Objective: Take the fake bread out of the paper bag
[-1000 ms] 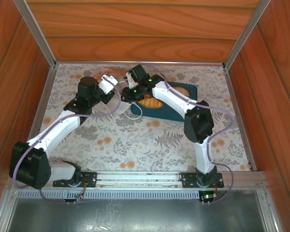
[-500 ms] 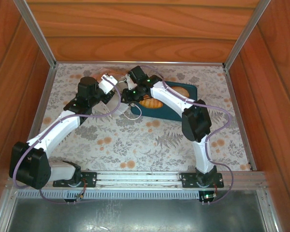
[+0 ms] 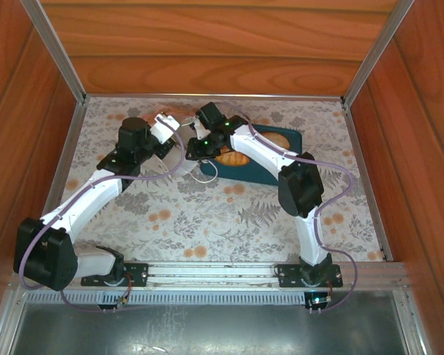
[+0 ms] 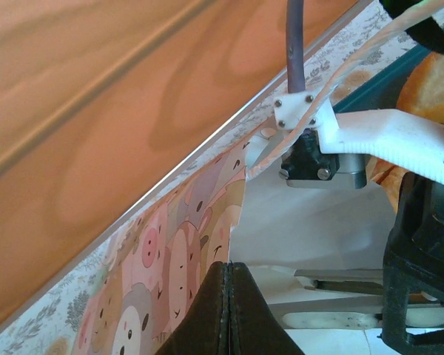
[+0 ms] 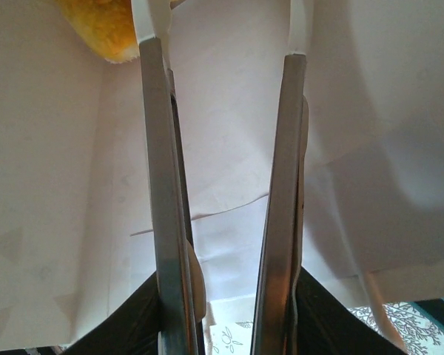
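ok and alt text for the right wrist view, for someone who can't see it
The right hand reaches into a white paper bag, its two metal fingers parted with nothing between them. A golden-yellow piece of fake bread shows at the top left, beside one fingertip.

My left claw (image 4: 228,275): jaws pressed shut, arm stretched forward. My right claw (image 5: 223,29): jaws parted, arm angled leftward.

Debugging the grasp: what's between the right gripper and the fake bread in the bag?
Right wrist view: only bare white wall of the paper bag. The open right gripper is empty; the fake bread sits beside one fingertip, frame's top left.
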Available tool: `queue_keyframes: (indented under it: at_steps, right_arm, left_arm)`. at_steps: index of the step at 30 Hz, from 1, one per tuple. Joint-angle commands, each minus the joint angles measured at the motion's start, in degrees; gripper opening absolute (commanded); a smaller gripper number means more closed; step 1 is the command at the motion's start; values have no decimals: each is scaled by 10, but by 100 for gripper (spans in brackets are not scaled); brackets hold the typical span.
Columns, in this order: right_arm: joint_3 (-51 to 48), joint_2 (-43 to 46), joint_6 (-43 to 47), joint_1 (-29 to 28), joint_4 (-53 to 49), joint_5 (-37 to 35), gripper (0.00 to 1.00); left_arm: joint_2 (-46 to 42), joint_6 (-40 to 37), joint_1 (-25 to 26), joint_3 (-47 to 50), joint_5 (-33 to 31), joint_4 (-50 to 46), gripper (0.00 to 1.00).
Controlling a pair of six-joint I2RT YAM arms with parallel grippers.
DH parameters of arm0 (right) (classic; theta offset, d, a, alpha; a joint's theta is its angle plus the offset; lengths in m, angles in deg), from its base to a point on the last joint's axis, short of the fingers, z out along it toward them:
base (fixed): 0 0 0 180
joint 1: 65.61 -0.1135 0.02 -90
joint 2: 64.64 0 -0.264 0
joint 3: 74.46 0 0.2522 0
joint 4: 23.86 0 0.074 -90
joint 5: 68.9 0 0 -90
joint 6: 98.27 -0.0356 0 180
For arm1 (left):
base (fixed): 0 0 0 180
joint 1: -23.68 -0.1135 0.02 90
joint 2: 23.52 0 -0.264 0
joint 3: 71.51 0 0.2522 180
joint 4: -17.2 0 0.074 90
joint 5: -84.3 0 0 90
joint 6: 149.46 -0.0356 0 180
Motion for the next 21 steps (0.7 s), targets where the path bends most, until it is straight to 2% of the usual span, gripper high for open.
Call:
queue_keyframes:
  at_steps: [1,21]
  right_arm:
    - [-17,27,-11,-6,15,-6,39]
    - [71,-43,-27,-2,5,1,39]
  left_arm:
    - [-20,4,2,-8,6,15,0]
    - [-26,1,3,2,37,17,0]
